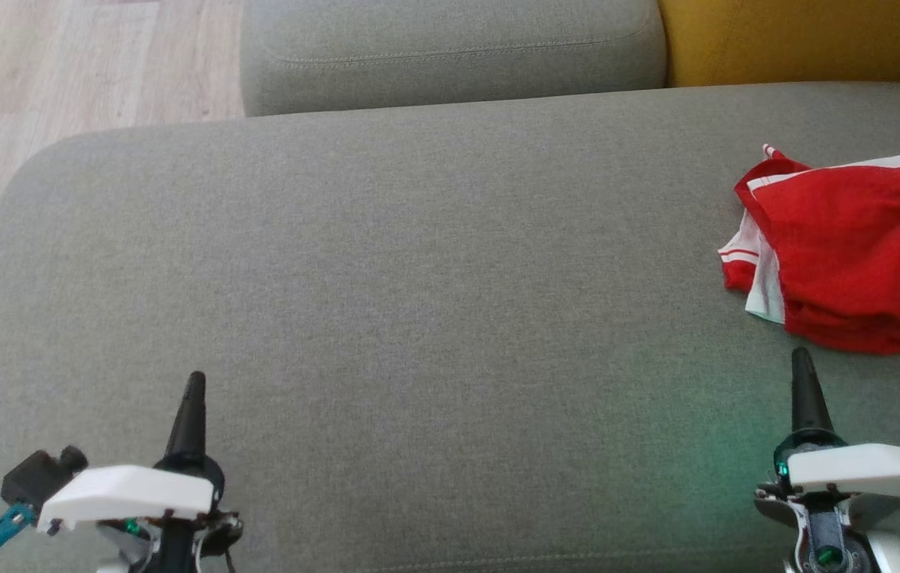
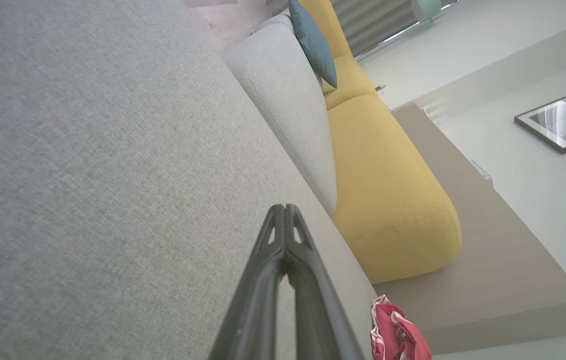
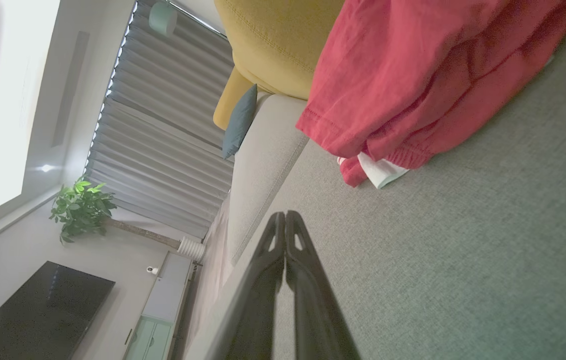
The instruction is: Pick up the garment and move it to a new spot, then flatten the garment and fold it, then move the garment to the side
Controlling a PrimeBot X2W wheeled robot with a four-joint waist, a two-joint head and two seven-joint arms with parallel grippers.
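Floor (image 1: 60,72): pale wood boards are showing at the far left, past the seat's rounded corner.
Left fingers (image 1: 188,414): are sitting closed, tip against tip, gripping nothing, and are pointing away over the near left of the seat.
Sofa seat (image 1: 418,278): grey fabric is spanning the scene from left to right.
Back cushion (image 1: 450,48): grey, is lying along the far edge at centre.
Yellow cushion (image 1: 800,40): is sitting at the far right, just beside the grey one.
Garment (image 1: 855,247): red with white trim, is lying folded into a rough rectangle on the right of the seat.
Right fingers (image 1: 806,398): are sitting closed, gripping nothing, at the near right, and are pointing at the garment's near edge without touching it.
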